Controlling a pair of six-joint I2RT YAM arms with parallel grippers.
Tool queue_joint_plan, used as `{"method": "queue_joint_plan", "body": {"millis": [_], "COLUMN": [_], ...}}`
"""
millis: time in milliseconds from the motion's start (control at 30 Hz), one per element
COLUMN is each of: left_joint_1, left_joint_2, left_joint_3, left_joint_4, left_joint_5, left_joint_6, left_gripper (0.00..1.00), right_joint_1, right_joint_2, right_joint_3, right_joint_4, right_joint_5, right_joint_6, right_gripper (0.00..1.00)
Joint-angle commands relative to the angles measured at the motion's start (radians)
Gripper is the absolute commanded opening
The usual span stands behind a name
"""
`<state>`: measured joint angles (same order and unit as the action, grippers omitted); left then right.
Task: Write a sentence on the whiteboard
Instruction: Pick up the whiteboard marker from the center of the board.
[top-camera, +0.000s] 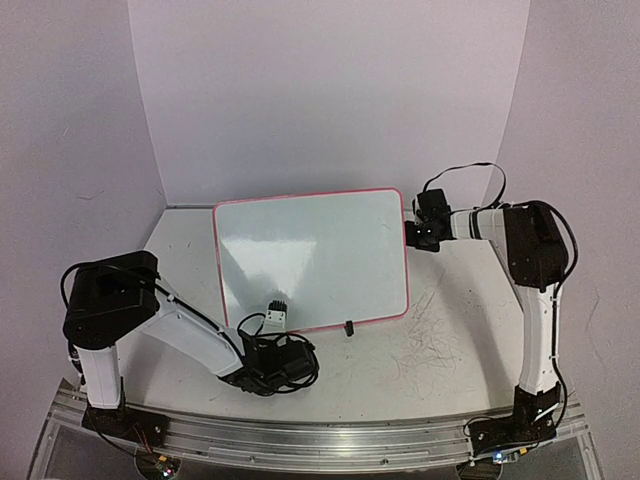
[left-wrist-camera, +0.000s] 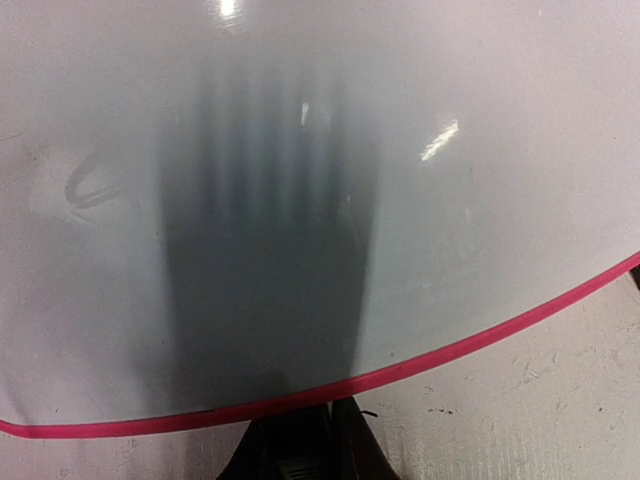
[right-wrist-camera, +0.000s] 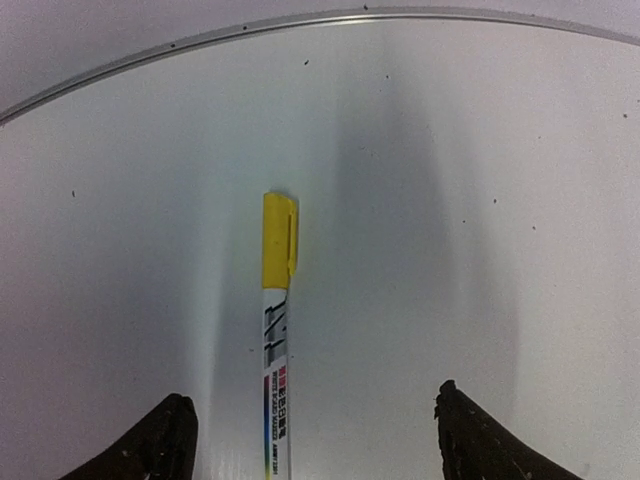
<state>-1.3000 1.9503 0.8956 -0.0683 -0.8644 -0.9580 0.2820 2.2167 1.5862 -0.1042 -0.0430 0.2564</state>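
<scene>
The table (top-camera: 185, 240) is seen under both arms, with dark scribbles (top-camera: 430, 345) on its bare part below and behind the right claw (top-camera: 420, 233). The whiteboard (top-camera: 315, 255) is laid flat on the table between the two claws, turned slightly askew. Its right edge is just beside the right claw and its near, red-bordered edge is met by the left claw (top-camera: 276, 318).

In the left wrist view the board's glossy face is spread ahead of the left claw and the red border runs directly in front of it. Only dark parts at the bottom edge of that view are shown, so whether the left claw is spread or pressed together cannot be told.

The right claw is held spread, its two dark fingers (right-wrist-camera: 165, 440) well apart. A marker (right-wrist-camera: 275, 300) with a yellow cap is seen between them on a white surface, nearer the finger on the left of that view, touching neither, the cap pointing away from the claw.

A black clip foot (top-camera: 349, 327) is fixed on the near edge, beside the left claw. A faint grey curled mark (left-wrist-camera: 90, 185) is seen on the board ahead of that claw.
</scene>
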Motion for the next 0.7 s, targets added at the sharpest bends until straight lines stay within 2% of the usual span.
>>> {"method": "queue_joint_plan", "body": {"millis": [0, 133, 200, 267, 400, 567, 667], "left_joint_1": [-0.031, -0.039, -0.042, -0.046, -0.051, -0.057, -0.059], "left_joint_2": [-0.035, -0.036, -0.033, -0.032, -0.023, -0.010, 0.006], "left_joint_3": [-0.031, -0.032, -0.032, -0.028, -0.017, 0.001, 0.026], "left_joint_4": [-0.076, -0.076, -0.076, -0.076, -0.076, -0.075, -0.075], "left_joint_5": [0.033, 0.030, 0.029, 0.027, 0.024, 0.023, 0.014], "left_joint_6": [0.032, 0.036, 0.039, 0.043, 0.055, 0.075, 0.089], "left_gripper": [0.00, 0.00, 0.00, 0.00, 0.00, 0.00, 0.00], "right_joint_1": [0.017, 0.029, 0.034, 0.036, 0.039, 0.037, 0.033], "right_joint_2": [0.094, 0.146, 0.162, 0.172, 0.170, 0.157, 0.127], "right_joint_3": [0.137, 0.200, 0.215, 0.224, 0.221, 0.202, 0.176], "right_joint_4": [-0.108, -0.149, -0.166, -0.179, -0.183, -0.177, -0.151], "right_joint_5": [0.042, 0.087, 0.110, 0.126, 0.129, 0.123, 0.118], "right_joint_6": [-0.015, -0.028, -0.042, -0.053, -0.063, -0.063, -0.057], "right_gripper": [0.77, 0.65, 0.57, 0.44, 0.31, 0.08, 0.00]}}
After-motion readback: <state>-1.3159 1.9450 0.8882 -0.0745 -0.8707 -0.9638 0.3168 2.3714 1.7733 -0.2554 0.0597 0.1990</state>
